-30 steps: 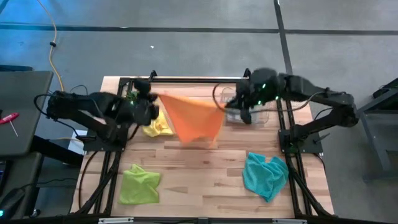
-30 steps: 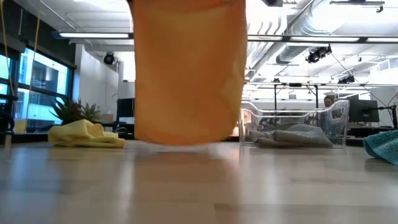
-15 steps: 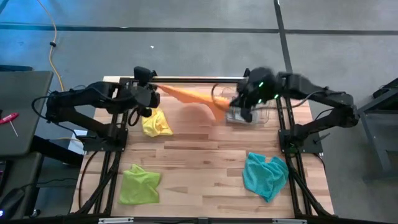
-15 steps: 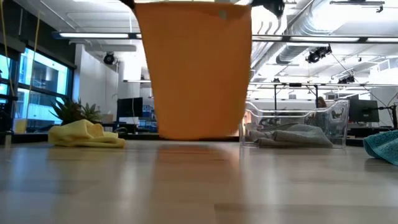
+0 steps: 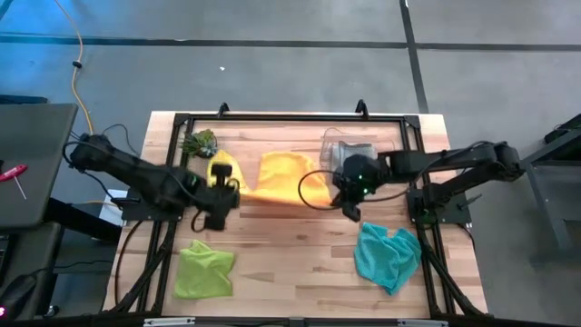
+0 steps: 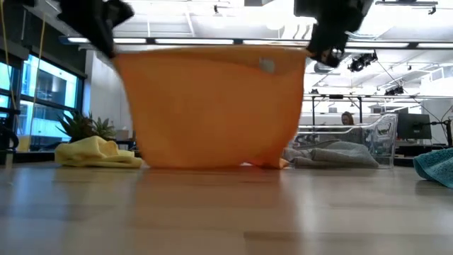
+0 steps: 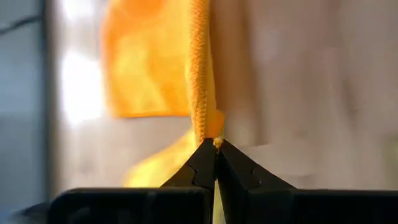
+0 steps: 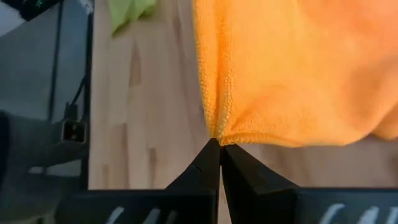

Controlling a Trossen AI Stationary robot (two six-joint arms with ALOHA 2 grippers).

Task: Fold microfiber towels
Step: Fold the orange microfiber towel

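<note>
The orange towel (image 5: 283,179) is held stretched between both grippers near the middle of the high view, slightly above centre. One top corner is pinched in the left gripper (image 5: 227,194), at centre-left of that frame, and the other top corner in the right gripper (image 5: 348,195), at centre-right. In the left wrist view the fingers (image 7: 200,167) are seen pressed together on the towel's stitched edge (image 7: 200,74); in the right wrist view the fingers (image 8: 231,169) are likewise closed on a corner of the orange cloth (image 8: 292,68).

In the low view the towel (image 6: 212,106) is seen hanging as a broad sheet across the middle of the frame, its lower edge reaching the wooden table (image 6: 226,212), with a small fold at its lower right.

The yellow towel (image 5: 221,170) lies crumpled just left of the orange one in the high view and is seen at the left of the low view (image 6: 95,152). The lime green towel (image 5: 203,269) lies at the lower left of the table, and the teal towel (image 5: 386,255) at the lower right. The clear plastic bin (image 5: 349,150), holding a grey towel (image 6: 336,154), stands at the upper right of the table. A small green plant (image 5: 200,143) sits at the upper left.
</note>
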